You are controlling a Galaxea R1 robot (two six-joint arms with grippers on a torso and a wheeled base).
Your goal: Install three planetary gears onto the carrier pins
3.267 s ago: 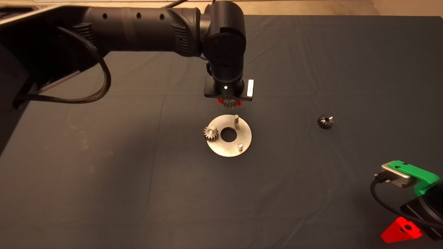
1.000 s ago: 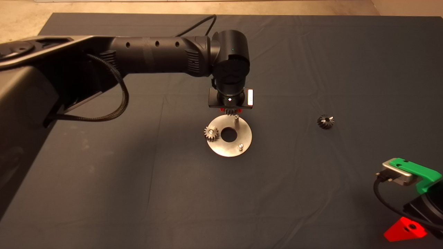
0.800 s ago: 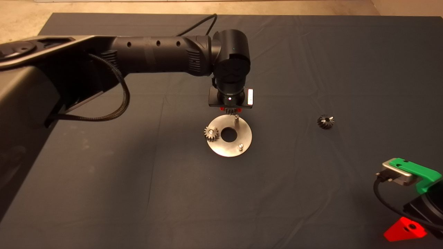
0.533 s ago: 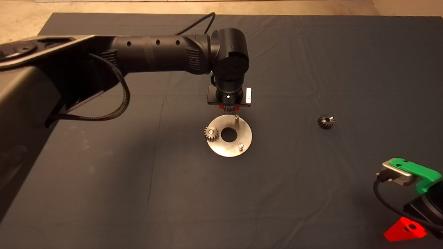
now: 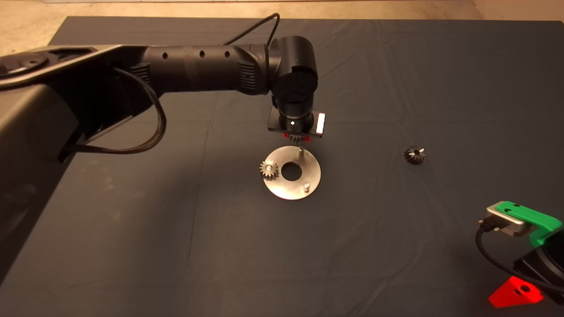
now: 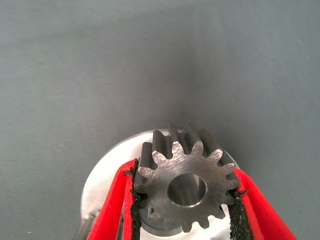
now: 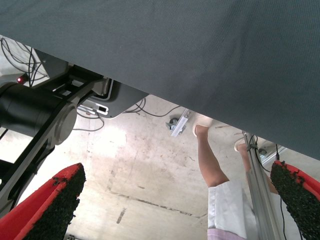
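**A:** What does the overhead camera give you?

**B:** My left gripper (image 5: 298, 139) hangs above the far pin (image 5: 301, 152) on the disc (image 5: 291, 172), mid-mat. One gear (image 5: 268, 170) is seated; another (image 5: 413, 155) lies toward the right edge. My right gripper (image 5: 515, 293) waits at the near right corner.

**A:** And your left wrist?

**B:** My fingers (image 6: 116, 202) pinch the held gear (image 6: 186, 184). If its bore misses the pin, it could jam or tilt.

**A:** Right wrist?

**B:** Fingers spread, empty; a person's leg (image 7: 214, 172) beyond the mat.

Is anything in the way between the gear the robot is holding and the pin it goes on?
Nothing visible. The left gripper holds the gear just above the bare far pin on the disc.
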